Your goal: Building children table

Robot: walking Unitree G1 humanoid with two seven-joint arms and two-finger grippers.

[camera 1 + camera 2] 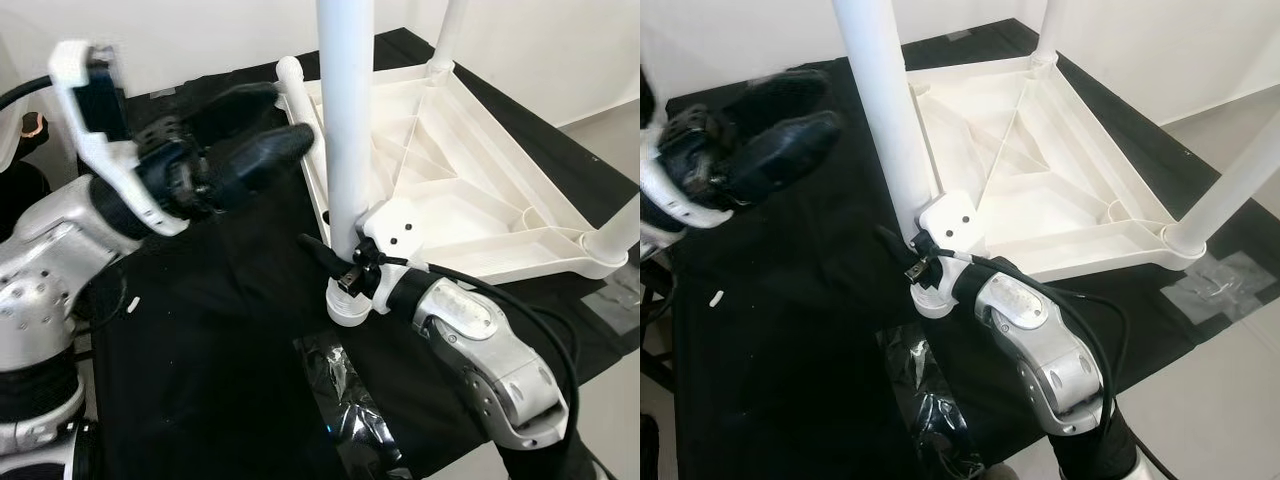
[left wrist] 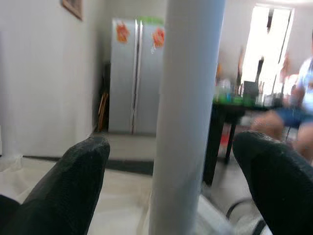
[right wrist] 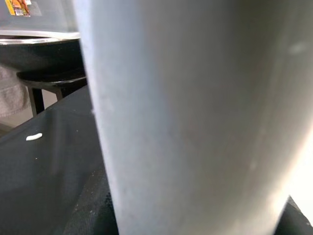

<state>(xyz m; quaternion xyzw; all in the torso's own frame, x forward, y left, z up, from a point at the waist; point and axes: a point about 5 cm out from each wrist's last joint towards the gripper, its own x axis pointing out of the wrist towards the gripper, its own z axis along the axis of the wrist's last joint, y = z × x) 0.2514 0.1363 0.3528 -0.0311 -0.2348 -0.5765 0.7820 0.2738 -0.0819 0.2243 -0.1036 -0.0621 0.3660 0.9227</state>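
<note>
With the white table top [image 1: 470, 190] lying upside down on the black cloth [image 1: 210, 360], we have our right gripper [image 1: 345, 270] at its near corner, pressed against the base of the upright white leg [image 1: 345, 120] seated in the corner socket [image 1: 352, 305]. From the right wrist view the leg [image 3: 195, 117] sits hard up against the camera; we cannot tell whether those fingers are spread or clamped. Crumpled clear tape [image 1: 350, 400] lies on the cloth just beside the right forearm. Further up, our left gripper [image 1: 260, 140] is at mid-height of the same leg, fingers [image 2: 73, 181] spread wide but still short of it and not touching. Beyond, two more legs stand in the far [image 1: 450, 35] and right [image 1: 620, 230] corners. A small white fleck [image 1: 715, 297] rests on the cloth to the left.
</note>
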